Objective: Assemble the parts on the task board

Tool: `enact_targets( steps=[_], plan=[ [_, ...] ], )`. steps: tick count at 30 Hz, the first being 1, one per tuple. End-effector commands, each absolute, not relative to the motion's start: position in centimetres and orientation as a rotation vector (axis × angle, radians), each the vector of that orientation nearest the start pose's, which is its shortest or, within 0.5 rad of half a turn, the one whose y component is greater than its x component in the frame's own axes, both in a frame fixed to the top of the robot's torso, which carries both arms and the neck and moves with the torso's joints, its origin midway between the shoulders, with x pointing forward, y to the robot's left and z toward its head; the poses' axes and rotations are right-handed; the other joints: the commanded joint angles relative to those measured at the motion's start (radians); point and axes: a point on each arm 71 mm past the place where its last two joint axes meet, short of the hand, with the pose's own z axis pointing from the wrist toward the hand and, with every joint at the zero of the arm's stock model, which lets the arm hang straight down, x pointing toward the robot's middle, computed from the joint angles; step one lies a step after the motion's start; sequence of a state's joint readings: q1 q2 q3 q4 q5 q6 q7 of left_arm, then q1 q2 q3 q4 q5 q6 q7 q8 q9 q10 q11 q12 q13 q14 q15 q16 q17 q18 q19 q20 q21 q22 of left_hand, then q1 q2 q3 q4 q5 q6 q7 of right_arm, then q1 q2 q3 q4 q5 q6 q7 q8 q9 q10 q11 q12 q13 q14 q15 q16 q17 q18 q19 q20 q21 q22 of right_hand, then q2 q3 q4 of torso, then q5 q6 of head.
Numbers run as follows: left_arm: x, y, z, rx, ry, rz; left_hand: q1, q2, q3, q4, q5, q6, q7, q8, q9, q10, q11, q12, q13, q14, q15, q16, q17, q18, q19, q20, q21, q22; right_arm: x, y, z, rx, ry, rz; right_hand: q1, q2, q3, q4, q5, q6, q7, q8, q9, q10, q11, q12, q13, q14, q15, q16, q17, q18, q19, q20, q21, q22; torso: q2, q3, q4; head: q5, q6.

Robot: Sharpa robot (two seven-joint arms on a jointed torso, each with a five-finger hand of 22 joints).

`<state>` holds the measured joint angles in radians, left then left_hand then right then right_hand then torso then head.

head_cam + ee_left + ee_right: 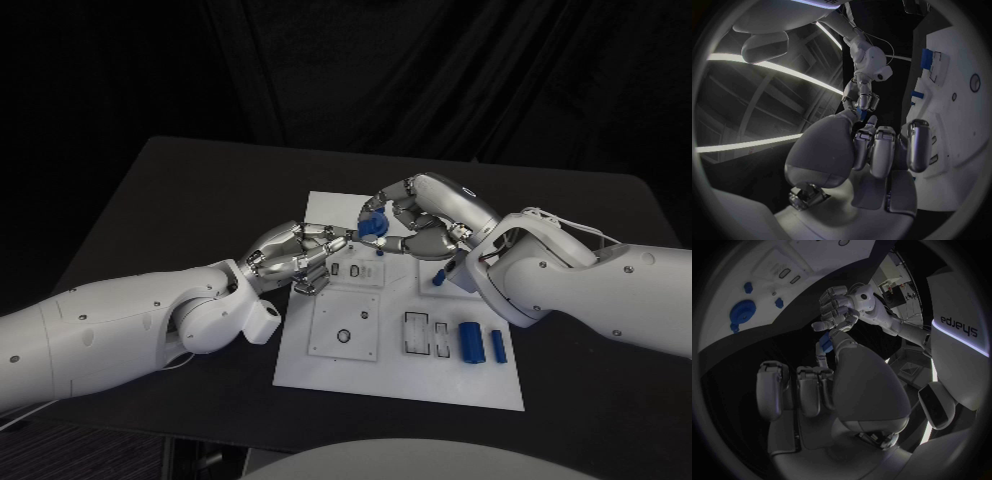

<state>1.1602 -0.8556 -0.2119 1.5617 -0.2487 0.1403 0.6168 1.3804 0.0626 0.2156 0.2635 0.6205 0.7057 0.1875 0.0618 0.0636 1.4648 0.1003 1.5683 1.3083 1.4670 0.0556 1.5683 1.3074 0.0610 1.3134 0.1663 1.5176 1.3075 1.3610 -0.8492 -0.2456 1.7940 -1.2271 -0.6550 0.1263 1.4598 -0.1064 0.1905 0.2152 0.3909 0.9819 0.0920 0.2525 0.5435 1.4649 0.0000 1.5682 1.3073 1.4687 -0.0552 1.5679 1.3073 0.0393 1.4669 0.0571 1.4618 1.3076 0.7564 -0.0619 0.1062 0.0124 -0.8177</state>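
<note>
We see the right hand (408, 222) pinching a blue part (374, 222) above the task board (361, 372). The left hand (296, 256) is held curled above the board; whether it holds anything, we cannot tell.

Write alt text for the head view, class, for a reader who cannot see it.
Two white robot arms meet over a white task board on a black table; the right hand pinches a small blue part above the board's far end, with the left hand close beside it. Two blue cylinders lie on the board's right side.

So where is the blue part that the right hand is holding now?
In the head view, the blue part sits in the right hand above the task board, near its far edge, close to the left hand.
</note>
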Motion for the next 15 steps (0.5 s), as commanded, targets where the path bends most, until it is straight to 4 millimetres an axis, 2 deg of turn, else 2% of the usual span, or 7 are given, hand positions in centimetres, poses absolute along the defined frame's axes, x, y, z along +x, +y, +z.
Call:
enact_targets(
  steps=[1, 11, 15],
  plan=[
    [42.46, 17.71, -23.4, -0.711, 1.712, -2.013, 0.0, 0.008, -0.003, 0.001, 0.004, -0.007, 0.001, -0.003, -0.001, 0.106, 0.007, 0.002, 0.262, 0.104, 0.01, 0.003, 0.263, -0.013, -0.006, 0.0, -0.006, 0.095, 41.76, -13.27, -14.19, -0.168, 1.37, 1.099, 0.0, 0.007, 0.002, 0.002, 0.002, 0.032, -0.02, 0.007, 0.026, 0.106, 0.004, 0.003, 0.264, 0.102, 0.001, 0.003, 0.263, -0.011, 0.043, -0.001, 0.001, 0.226, 0.0, -0.0008, 0.0002, 0.0, -0.002],
    [42.32, 17.44, -23.3, -0.703, 1.709, -2.043, 0.006, 0.008, -0.002, -0.003, 0.0, 0.003, -0.012, 0.0, 0.001, 0.106, 0.002, 0.002, 0.262, 0.104, 0.011, 0.003, 0.263, -0.013, -0.003, 0.004, -0.006, 0.097, 42.0, -13.25, -14.46, -0.166, 1.405, 1.085, -0.001, 0.007, 0.002, 0.003, 0.002, 0.032, -0.02, 0.007, 0.025, 0.106, 0.003, 0.003, 0.264, 0.102, 0.001, 0.003, 0.263, -0.01, 0.041, -0.001, -0.003, 0.224, 0.0, -0.0015, 0.0008, 0.0, -0.003],
    [42.3, 17.45, -23.23, -0.699, 1.699, -2.052, 0.009, 0.008, -0.003, -0.004, -0.006, -0.013, -0.033, -0.002, -0.001, 0.106, -0.011, 0.002, 0.262, 0.104, 0.002, 0.003, 0.263, -0.011, -0.002, 0.002, -0.007, 0.099, 42.07, -13.26, -14.56, -0.165, 1.418, 1.079, -0.001, 0.007, 0.002, 0.003, 0.001, 0.032, -0.02, 0.007, 0.025, 0.106, 0.003, 0.003, 0.264, 0.102, 0.001, 0.003, 0.263, -0.01, 0.041, -0.001, -0.003, 0.224, 0.0, -0.0021, 0.0022, 0.0, -0.003]
  ],
)
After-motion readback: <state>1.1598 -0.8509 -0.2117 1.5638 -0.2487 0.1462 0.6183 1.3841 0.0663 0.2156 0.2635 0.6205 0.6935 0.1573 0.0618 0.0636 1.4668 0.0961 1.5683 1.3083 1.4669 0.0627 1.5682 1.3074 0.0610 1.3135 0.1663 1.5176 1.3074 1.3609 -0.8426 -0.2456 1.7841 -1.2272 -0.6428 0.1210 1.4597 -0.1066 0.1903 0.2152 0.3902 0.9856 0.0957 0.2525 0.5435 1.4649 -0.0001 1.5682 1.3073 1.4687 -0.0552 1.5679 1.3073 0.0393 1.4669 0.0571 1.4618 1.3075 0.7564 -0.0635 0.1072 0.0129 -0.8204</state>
